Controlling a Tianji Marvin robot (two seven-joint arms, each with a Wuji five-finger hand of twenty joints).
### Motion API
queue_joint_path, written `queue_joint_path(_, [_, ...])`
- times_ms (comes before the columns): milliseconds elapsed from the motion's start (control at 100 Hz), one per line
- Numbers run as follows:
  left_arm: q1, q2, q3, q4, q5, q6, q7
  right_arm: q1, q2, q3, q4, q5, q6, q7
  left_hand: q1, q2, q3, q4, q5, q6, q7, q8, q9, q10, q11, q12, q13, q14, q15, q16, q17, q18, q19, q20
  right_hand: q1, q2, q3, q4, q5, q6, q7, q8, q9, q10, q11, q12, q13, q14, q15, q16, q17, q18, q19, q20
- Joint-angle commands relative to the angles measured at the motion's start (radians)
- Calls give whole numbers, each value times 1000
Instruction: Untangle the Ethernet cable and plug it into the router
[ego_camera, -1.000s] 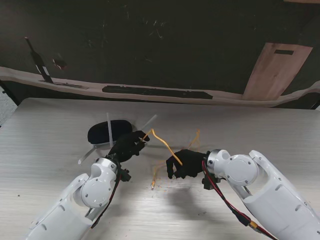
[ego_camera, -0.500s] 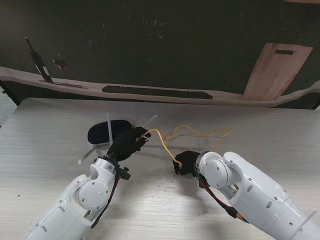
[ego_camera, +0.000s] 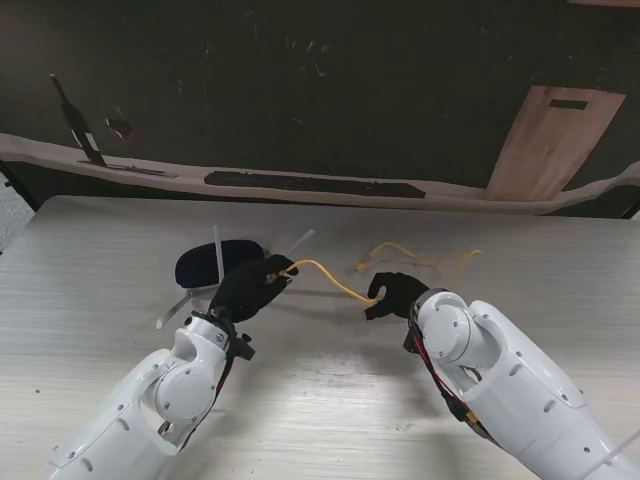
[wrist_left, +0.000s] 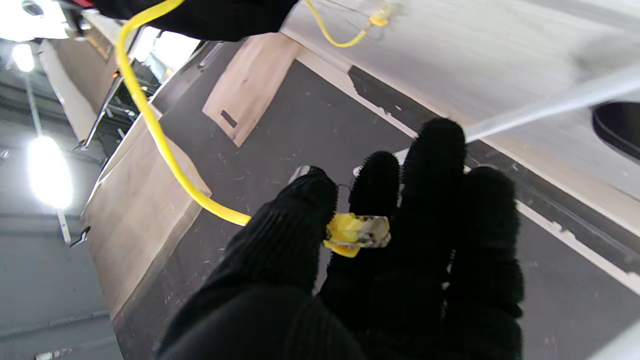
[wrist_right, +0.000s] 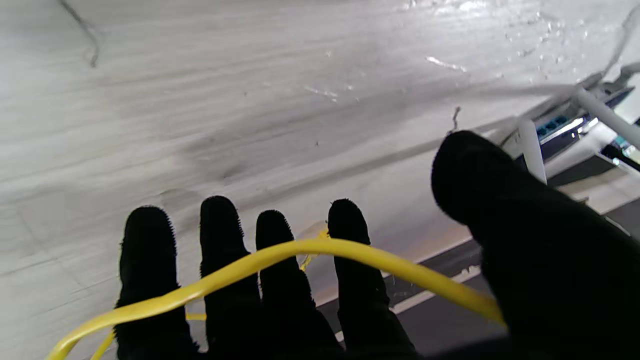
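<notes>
Left hand (ego_camera: 255, 286): fingers (wrist_left: 295, 225) clenched on the cable's connector (wrist_left: 357, 234), clear plug tip poking out between thumb and the next fingers, lifted off the bench (ego_camera: 90, 270)

Right hand (ego_camera: 394, 293): the Ethernet cable (ego_camera: 325, 277) lies across my fingers (wrist_right: 272, 250) with the thumb over it. Loose cradle or firm grasp, I cannot tell

Cable bows slackly between my two hands; the rest trails past my right hand in loose loops (ego_camera: 420, 258) on the bench, its end lying out there

Handling, my judgement: light, thin, limp, springy enough to keep its kinks; jacket likely slick in the gloves. Plug is rigid, with a brittle latch tab, so hold the boot just behind the plug and keep the tip free

Router (ego_camera: 220, 262): dark body just beyond my left fingers, touching or not I cannot tell. Its pale antennas (ego_camera: 217, 260) stick out around it and could snag the cable. Ports show only in the right wrist view, small and blurred
</notes>
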Motion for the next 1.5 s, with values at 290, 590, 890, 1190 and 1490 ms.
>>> queue_joint_path(290, [-12, 4, 20, 35, 126, 89, 75, -116, 0, 164, -107, -34, -220, -63, 83, 37, 51, -14, 39, -94, 29, 17, -19, -27, -38, 24, 25, -22, 1, 10, 11, -42, 36, -17, -121, -155, 56, -50, -5, 16, -30, -5, -2, -23, -22, -17, -45, -49, -19, -2, -23, -15, -198, 98])
queue_joint_path(590, [-19, 1, 25, 54, 157, 92, 129, -184, 7, 264, -175, -20, -332, -49, 45, 20, 128, -21, 79, -140, 27, 22, -20, -22, -78, 32, 33, -27, -4, 6, 21, -43, 40, -34, -128, -142, 46, -53, 0, -18, -53, -12, 47, -32, -33, -17, 40, -26, 33, 21, 66, 20, -347, 276])
queue_joint_path(890, [-26, -1, 26, 73, 171, 68, 163, -218, 7, 313, -170, -34, -467, -87, 36, 19, 152, -26, 83, -143, 26, 24, -29, -23, -90, 31, 32, -32, -8, 4, 22, -47, 39, -37, -238, -226, 118, -74, -229, -105, -36, -26, -68, -79, -69, -31, -111, -61, -89, -28, -45, -48, -461, 299])
queue_joint_path(1190, [-37, 7, 36, 83, 210, 59, 169, -212, -23, 273, -174, 105, -519, -176, 26, 18, 170, -30, 91, -158, 31, 29, -32, -29, -95, 31, 28, -33, -10, 4, 22, -48, 38, -40, -152, -149, 73, -60, -183, -35, -5, -28, -36, -46, -19, -15, -109, -82, -87, -35, -49, -125, -539, 255])
queue_joint_path(1490, [-46, 8, 47, 96, 229, 62, 186, -204, -75, 142, -272, 418, -322, -232, 20, 13, 181, -35, 89, -151, 31, 28, -32, -30, -96, 32, 28, -30, -10, 5, 21, -49, 37, -42, -19, -134, 54, -24, -233, 24, 17, -18, -93, 5, 16, -2, -99, -30, -39, -10, 35, -66, -518, 207])
